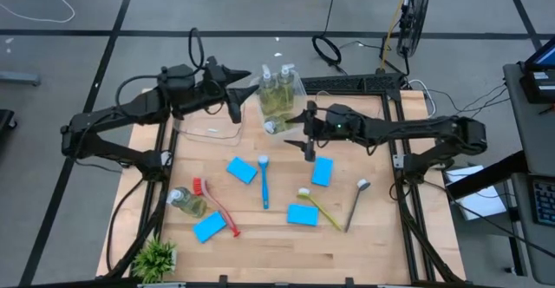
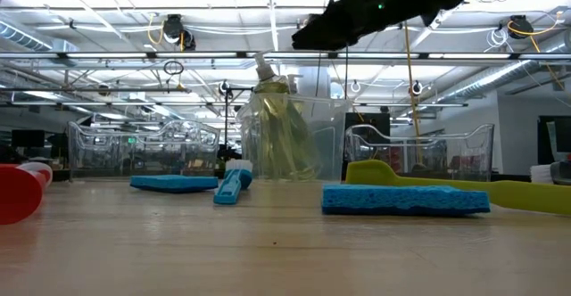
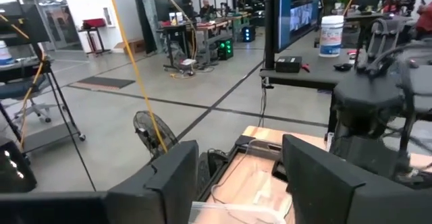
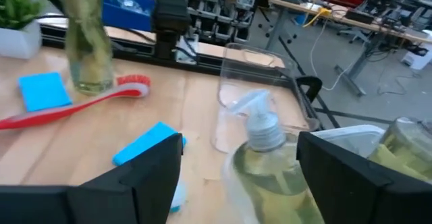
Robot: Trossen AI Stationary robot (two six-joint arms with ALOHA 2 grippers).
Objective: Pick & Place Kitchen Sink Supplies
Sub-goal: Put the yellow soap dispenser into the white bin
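Two clear pump bottles of yellow-green soap (image 1: 277, 93) stand in a clear bin at the table's far edge. A third bottle (image 1: 276, 125) (image 4: 264, 158) sits inside that bin, at its front, and a fourth (image 1: 186, 201) stands near the left edge. My right gripper (image 1: 310, 145) (image 4: 239, 158) hangs open above and just right of the third bottle; the low view shows the right gripper (image 2: 352, 15) well clear of the table. My left gripper (image 1: 236, 106) (image 3: 239, 166) is open, raised over an empty clear bin (image 1: 208, 127). Several blue sponges, such as one (image 1: 323, 171), and brushes lie flat on the table.
The blue brush (image 1: 264, 182), red brush (image 1: 217, 206), yellow-green brush (image 1: 319, 206) and brown brush (image 1: 355, 203) lie mid-table among sponges (image 1: 242, 170), (image 1: 303, 214), (image 1: 209, 227). A potted plant (image 1: 156, 258) stands at the near left corner. Bare wood shows along the near edge.
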